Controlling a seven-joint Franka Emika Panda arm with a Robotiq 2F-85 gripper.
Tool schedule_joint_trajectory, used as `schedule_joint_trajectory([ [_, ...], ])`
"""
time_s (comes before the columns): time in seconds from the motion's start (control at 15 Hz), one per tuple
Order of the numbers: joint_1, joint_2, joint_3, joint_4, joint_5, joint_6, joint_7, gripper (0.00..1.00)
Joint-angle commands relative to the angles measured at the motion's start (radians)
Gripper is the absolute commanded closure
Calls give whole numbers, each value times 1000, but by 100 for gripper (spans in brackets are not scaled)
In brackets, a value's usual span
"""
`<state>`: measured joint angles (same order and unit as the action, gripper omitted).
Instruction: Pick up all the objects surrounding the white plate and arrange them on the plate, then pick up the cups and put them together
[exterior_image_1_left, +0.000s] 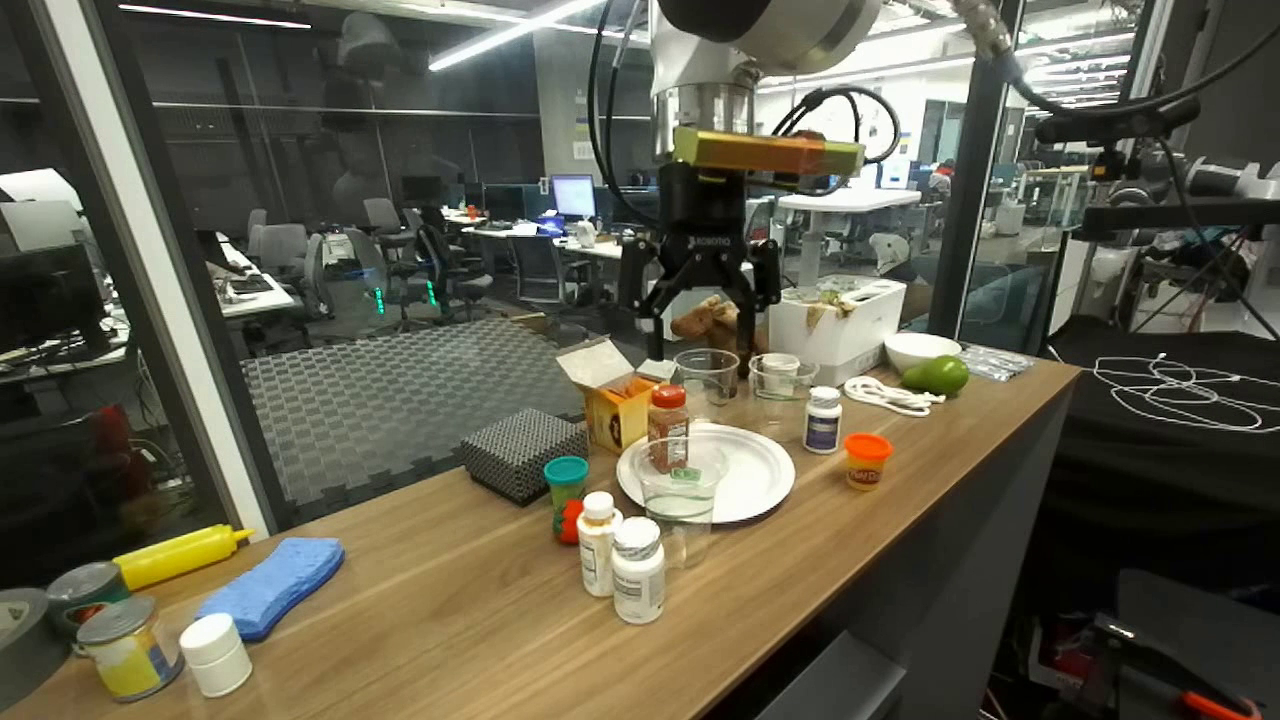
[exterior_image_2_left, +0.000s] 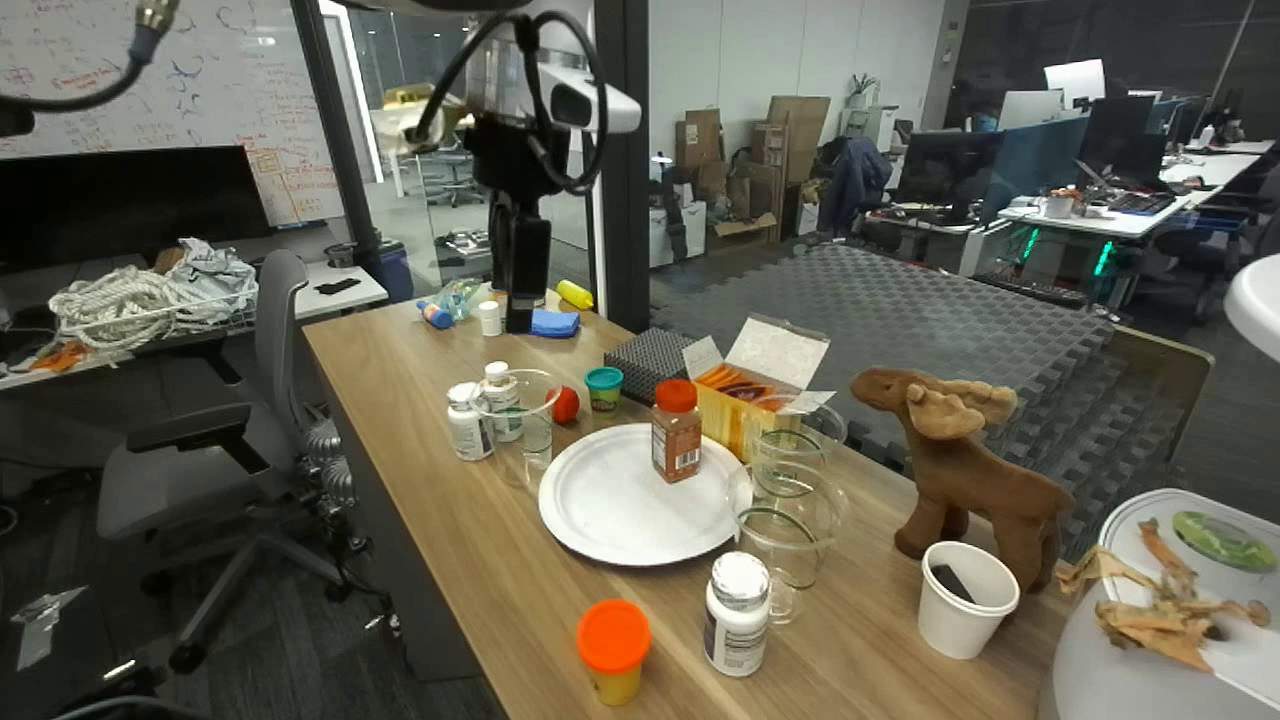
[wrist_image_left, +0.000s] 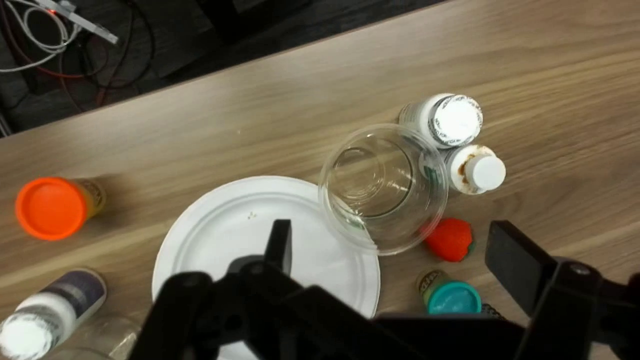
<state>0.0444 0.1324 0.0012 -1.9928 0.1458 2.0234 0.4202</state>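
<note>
Claw (exterior_image_1_left: 700, 362) spread, nothing held; white bottle (exterior_image_1_left: 638, 575) should be gripped from above, cup (wrist_image_left: 382, 190) left unbumped, then bottle stood upright on plate (exterior_image_1_left: 748, 475).

Claw (exterior_image_1_left: 700, 354) blk w/ wht lettering. Counter (exterior_image_1_left: 450, 610) brn, wood-grain streaks. Plate (exterior_image_2_left: 600, 510) wht. Spice btl (exterior_image_2_left: 677, 435): red cap, rust-brn contents. Play-Doh tub (exterior_image_1_left: 867, 462): orange lid, yel body; 2nd tub (exterior_image_1_left: 567, 480): teal lid. Plastic cups (wrist_image_left: 384, 190) clear. Wht btl (exterior_image_1_left: 638, 580), wht cap; navy-label btl (exterior_image_1_left: 822, 425), wht cap. Mesh box (exterior_image_1_left: 525, 455): dk grey, fine repeat pattern. Carton (exterior_image_1_left: 617, 415) yel-orange. Sponge (exterior_image_1_left: 272, 585) blue, squeeze btl (exterior_image_1_left: 180, 557) yel, toy moose (exterior_image_2_left: 970, 480) brn w/ tan antlers.
</note>
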Motion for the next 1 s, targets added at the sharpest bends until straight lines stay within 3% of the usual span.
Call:
schedule_joint_trajectory([
  [0.0,11,-33,16,-143,46,146,38,0],
  [0.47,20,-1,1,-238,-28,352,138,0],
  [0.93,14,60,-7,-226,-34,373,158,0],
])
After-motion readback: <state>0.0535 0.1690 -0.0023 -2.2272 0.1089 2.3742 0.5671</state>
